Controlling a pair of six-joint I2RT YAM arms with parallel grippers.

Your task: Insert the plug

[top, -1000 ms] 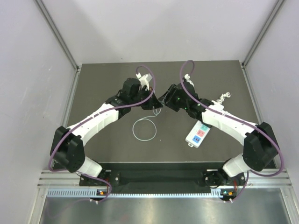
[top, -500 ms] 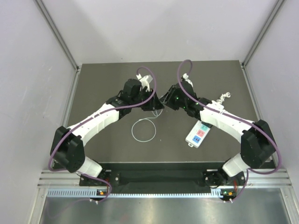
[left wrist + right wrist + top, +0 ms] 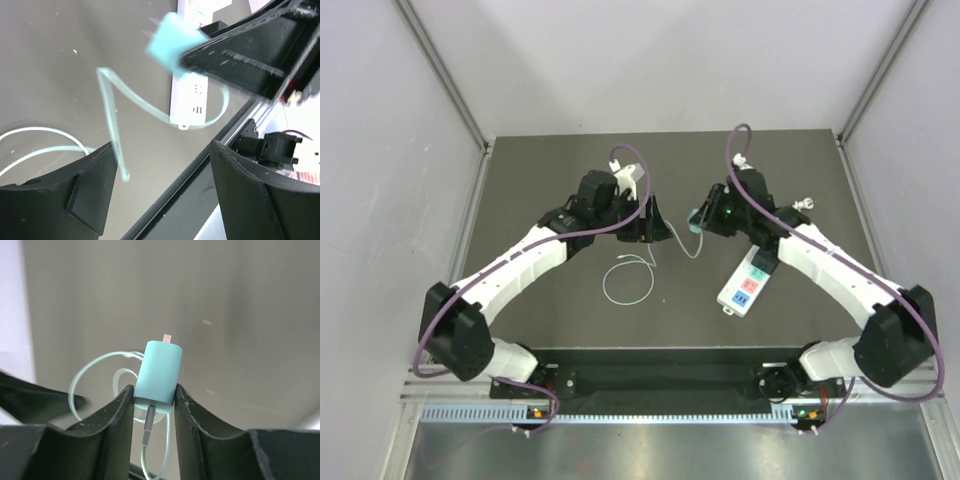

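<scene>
The turquoise plug (image 3: 160, 371) sits upright between my right gripper's (image 3: 154, 392) fingers, prong end pointing away, with its pale cable (image 3: 80, 385) curling off behind. From above, that right gripper (image 3: 699, 220) holds the plug (image 3: 694, 218) over the table's middle. The cable (image 3: 625, 281) loops down onto the dark mat. My left gripper (image 3: 657, 226) hangs just to the left of it, apart from the plug. In the left wrist view the left gripper (image 3: 162, 147) stands wide open with nothing between its fingers, and the plug (image 3: 172, 37) is beyond them. The white power strip (image 3: 745, 285) lies under the right forearm.
A small white cable bundle (image 3: 804, 205) lies at the back right of the mat. The table's near edge and metal rail (image 3: 235, 135) show past the left fingers. Grey walls stand on both sides and at the back.
My left gripper has opened and let go of the plug. The right gripper has closed on the plug and drawn back to the right with it.
</scene>
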